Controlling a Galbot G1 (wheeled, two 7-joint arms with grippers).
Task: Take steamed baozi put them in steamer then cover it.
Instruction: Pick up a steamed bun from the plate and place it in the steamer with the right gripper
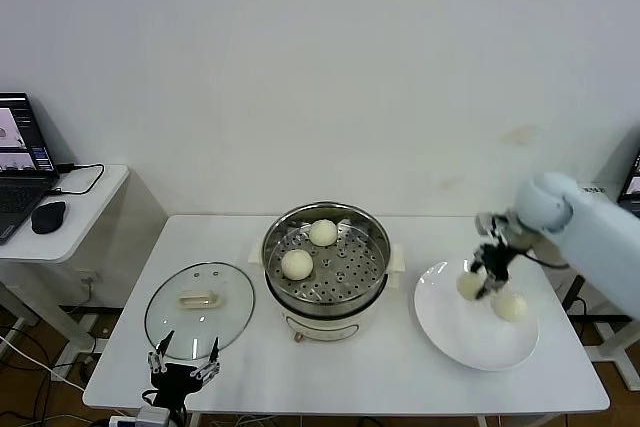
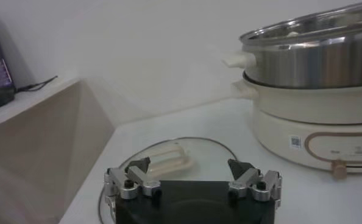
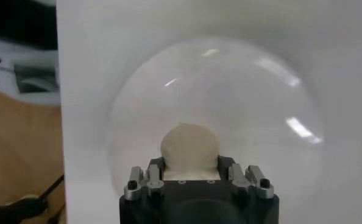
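Note:
The steamer (image 1: 325, 269) stands mid-table, uncovered, with two baozi (image 1: 322, 233) (image 1: 297, 264) on its perforated tray. My right gripper (image 1: 484, 273) is over the white plate (image 1: 450, 332), shut on a third baozi (image 1: 469, 286); in the right wrist view that baozi (image 3: 190, 148) sits squeezed between the fingers (image 3: 155, 170) of the right gripper (image 3: 190, 168). Another baozi (image 1: 511, 307) lies on the plate beside it. The glass cover (image 1: 200, 303) lies flat left of the steamer. My left gripper (image 1: 185, 359) (image 2: 193, 173) waits open at the cover's near edge, holding nothing.
A side desk (image 1: 80, 197) with a laptop (image 1: 20, 177) and mouse (image 1: 48, 216) stands to the far left. The steamer's steel wall (image 2: 315, 58) and cream base (image 2: 315, 128) rise ahead and to the right of the left gripper. The plate (image 3: 230, 97) reaches near the table's right edge.

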